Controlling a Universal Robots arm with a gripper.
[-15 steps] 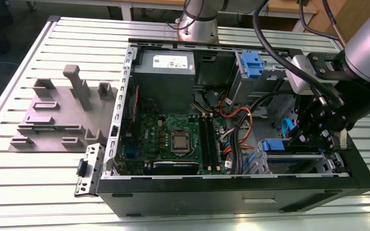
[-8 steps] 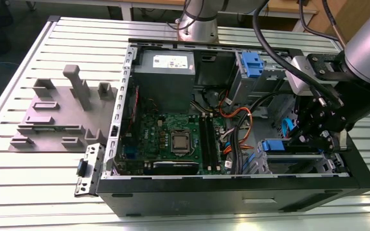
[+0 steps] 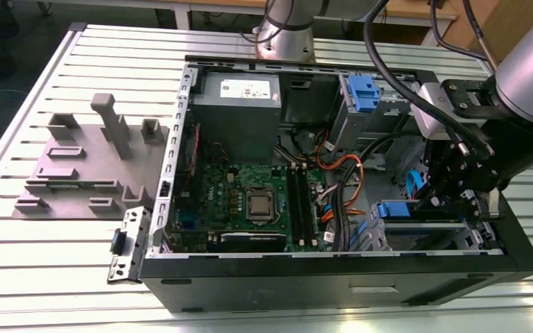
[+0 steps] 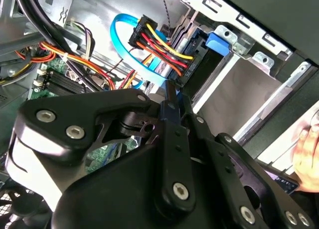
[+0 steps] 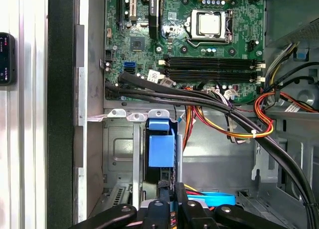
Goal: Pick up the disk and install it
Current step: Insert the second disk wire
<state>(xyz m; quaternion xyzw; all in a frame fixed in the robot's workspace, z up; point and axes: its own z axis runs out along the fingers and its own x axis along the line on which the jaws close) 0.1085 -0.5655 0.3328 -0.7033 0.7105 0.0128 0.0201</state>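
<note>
The disk (image 3: 394, 208) lies in the lower drive bay of the open computer case (image 3: 341, 267), at the exterior view's right. Its blue end tab (image 5: 160, 146) faces the motherboard, and the same tab (image 4: 218, 42) shows between the bay's metal rails. My black gripper (image 3: 438, 201) hangs inside the case just behind the disk's far end. Its fingers (image 5: 160, 206) stand nearly shut, with a small gap between them. In the second wrist view the gripper (image 4: 169, 92) points at the disk's rear, next to a bundle of red, yellow and black wires (image 4: 159, 47).
A second blue caddy (image 3: 363, 94) sits in the upper bay beside the grey power-supply box (image 3: 239, 97). The motherboard (image 3: 248, 201) covers part of the case floor. Black cables (image 5: 209, 104) and a blue data cable (image 4: 124, 44) run close to the gripper. A grey fixture (image 3: 91, 159) stands on the table. A hand (image 4: 306, 149) shows outside the case.
</note>
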